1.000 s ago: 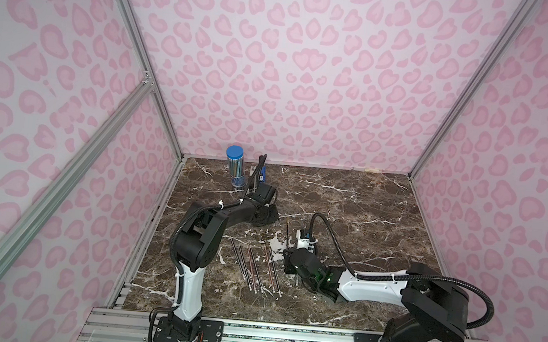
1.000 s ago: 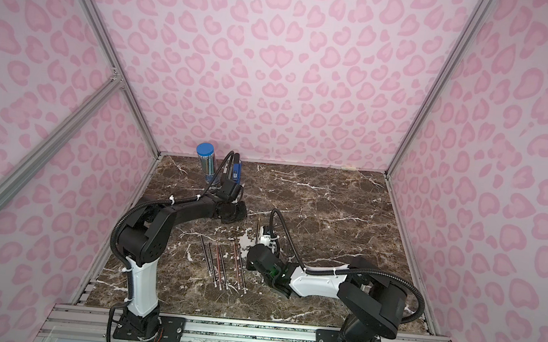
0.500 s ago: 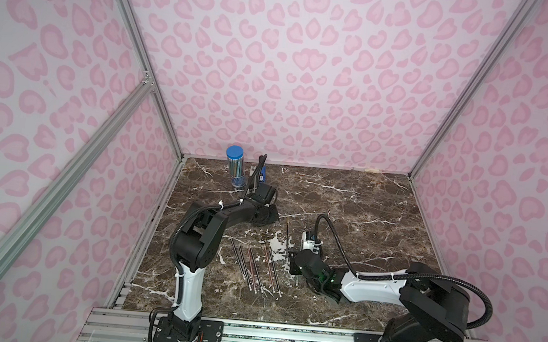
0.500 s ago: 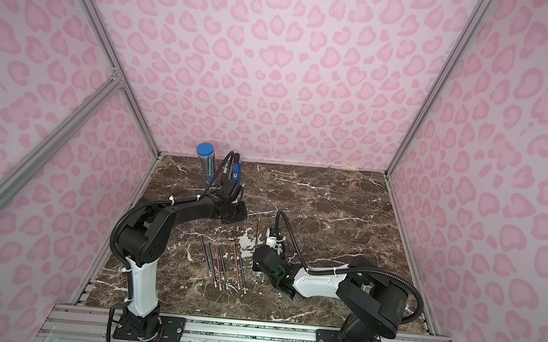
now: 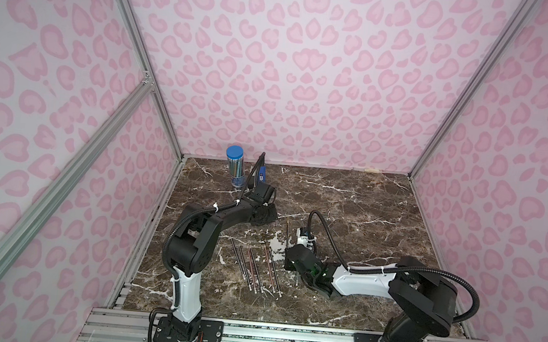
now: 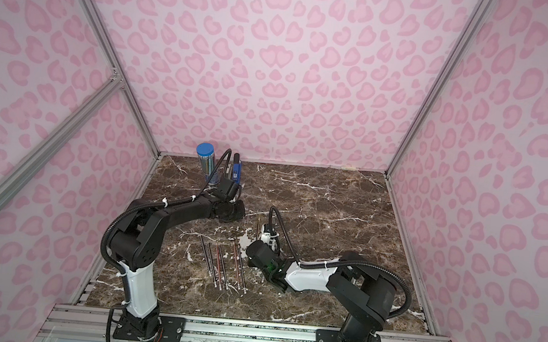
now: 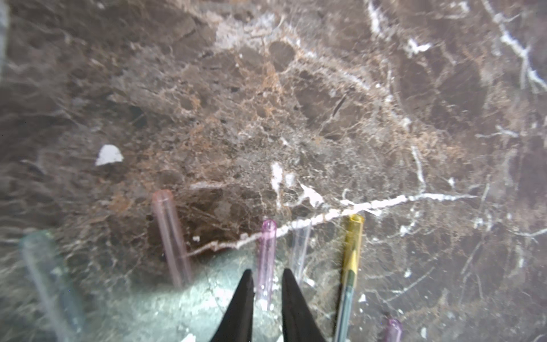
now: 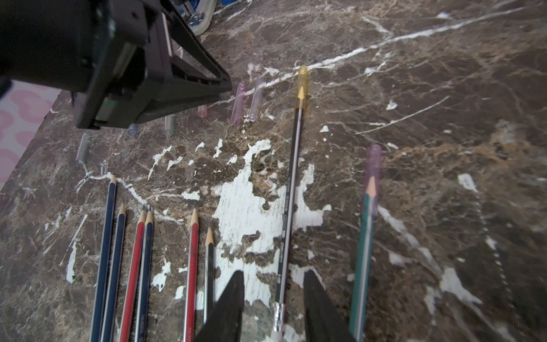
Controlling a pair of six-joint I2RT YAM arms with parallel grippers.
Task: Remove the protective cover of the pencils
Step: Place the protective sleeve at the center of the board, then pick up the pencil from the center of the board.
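Observation:
Several bare pencils (image 5: 253,265) (image 8: 142,251) lie in a row on the marble. A black pencil (image 8: 291,177) with a yellow cover (image 8: 302,80) lies between the jaws of my right gripper (image 8: 273,274) (image 5: 292,254), which is open and clear of it on both sides. Beside it lies a green pencil (image 8: 365,237) with a purple cover (image 8: 373,165). My left gripper (image 7: 268,274) (image 5: 266,214) is low over the table, slightly open, with a loose purple cover (image 7: 266,248) lying between its fingertips. Loose pink (image 7: 170,234) and clear (image 7: 300,245) covers lie next to it.
A clear blue-lidded tube (image 5: 236,166) and a blue holder (image 5: 261,174) stand at the back left by the wall. Pink-patterned walls close three sides. A white scrap (image 7: 109,154) lies on the marble (image 5: 364,214).
My left gripper's jaws have parted a little around the purple cover. The right gripper has shifted slightly to the left near the capped black pencil.

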